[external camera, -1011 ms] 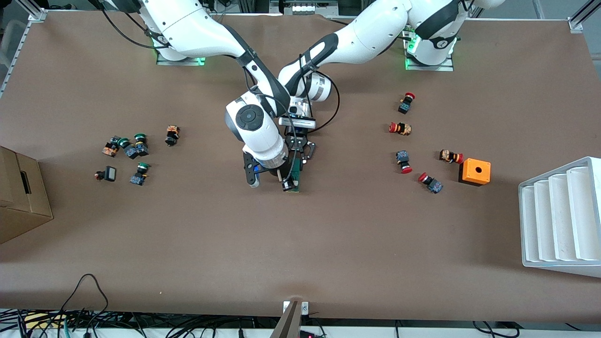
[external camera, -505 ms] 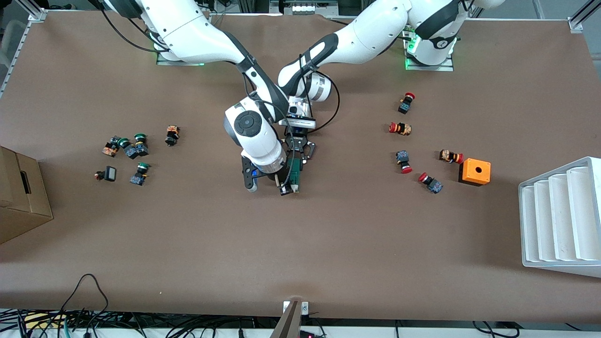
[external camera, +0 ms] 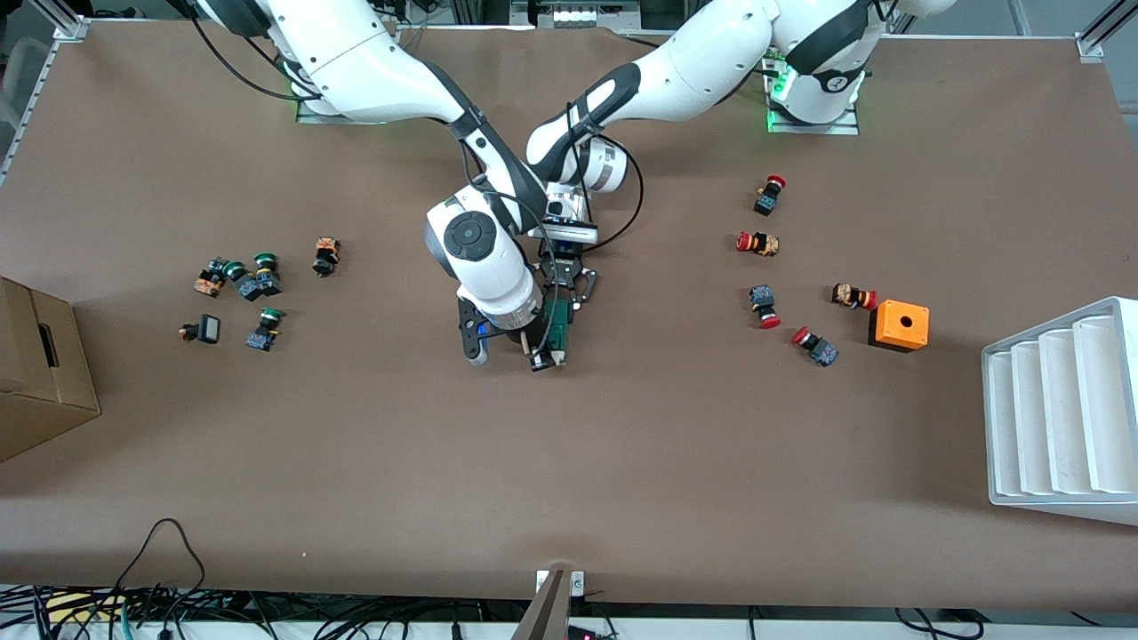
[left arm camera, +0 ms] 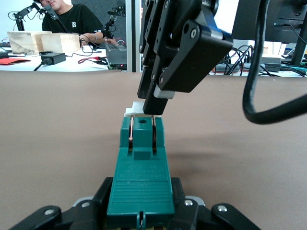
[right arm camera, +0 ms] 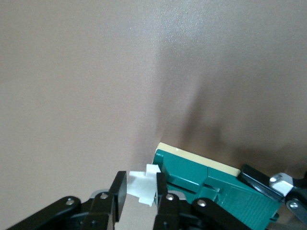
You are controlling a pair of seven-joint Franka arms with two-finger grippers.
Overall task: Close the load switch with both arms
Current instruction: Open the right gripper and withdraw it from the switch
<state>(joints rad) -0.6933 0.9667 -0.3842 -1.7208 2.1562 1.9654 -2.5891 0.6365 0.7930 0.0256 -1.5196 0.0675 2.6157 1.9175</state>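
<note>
Left pincer clamps load switch; right pincer, reaching down, nips its white tab.

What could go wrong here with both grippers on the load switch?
1. The right gripper pinches only the small white tab at the end of the load switch; it may slip off.
2. The left gripper holds just the switch's other end, so pushing may twist it loose.
3. Both wrists crowd together; they may collide.
</note>
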